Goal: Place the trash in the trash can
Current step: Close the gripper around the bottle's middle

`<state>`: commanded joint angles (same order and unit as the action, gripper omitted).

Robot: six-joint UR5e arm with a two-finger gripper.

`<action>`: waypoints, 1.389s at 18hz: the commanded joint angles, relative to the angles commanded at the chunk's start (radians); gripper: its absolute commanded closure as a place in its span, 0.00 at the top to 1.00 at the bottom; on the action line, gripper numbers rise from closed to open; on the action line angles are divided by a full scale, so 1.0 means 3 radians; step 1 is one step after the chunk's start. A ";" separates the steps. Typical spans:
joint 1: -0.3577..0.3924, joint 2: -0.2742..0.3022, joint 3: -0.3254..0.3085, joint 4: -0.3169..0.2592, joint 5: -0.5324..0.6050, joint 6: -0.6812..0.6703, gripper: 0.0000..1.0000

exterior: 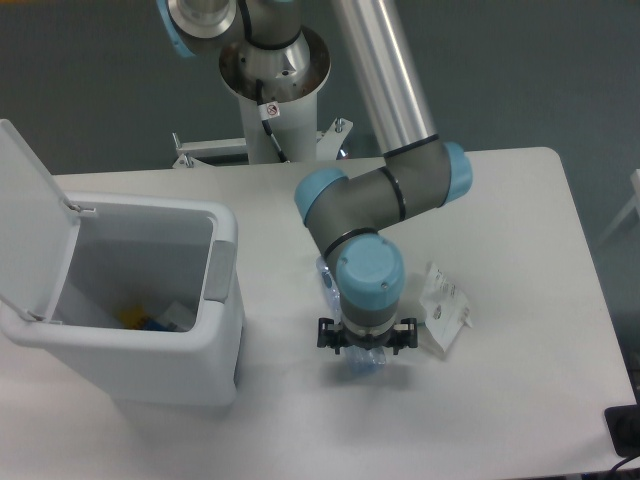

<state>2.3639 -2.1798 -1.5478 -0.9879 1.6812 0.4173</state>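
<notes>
Fixed camera, looking down on the white rectangular table. We see the grey-and-silver UR5e arm with light-blue joint caps reaching from its pedestal at top centre down to mid-table. Its black two-finger gripper sits directly over the lower part of the clear blue-tinted plastic bottle, with the wrist cap hiding most of it.

The bottle lies flat on the table, long axis running roughly top-to-bottom. Only its upper end, beside the wrist, and its lower end, poking out beneath the gripper, are visible to us. Black gripper parts stick out on both sides of the bottle at the same height. The jaws stand wide open and are not gripping the bottle.

The small white wrinkly packet with dark print lies on the table just right of the gripper, apart from the bottle and not touched by the arm.

The large white rectangular plastic bin with a grey front panel stands at the table's left side, well apart from bottle and packet. Its white hinged lid is swung up and open on the far-left side. Inside at the bottom we see a few small items, yellow, blue and white; too small to identify.
</notes>
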 joint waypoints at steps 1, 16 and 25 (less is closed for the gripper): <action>0.0000 0.0000 -0.0005 0.0000 0.0000 -0.0041 0.83; 0.0025 0.0087 0.0138 -0.0041 -0.0051 -0.0174 0.49; 0.0347 0.0199 0.0496 -0.0051 -0.0577 -0.0215 0.49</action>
<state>2.4681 -2.1201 -1.3991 -1.0032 1.5081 0.3528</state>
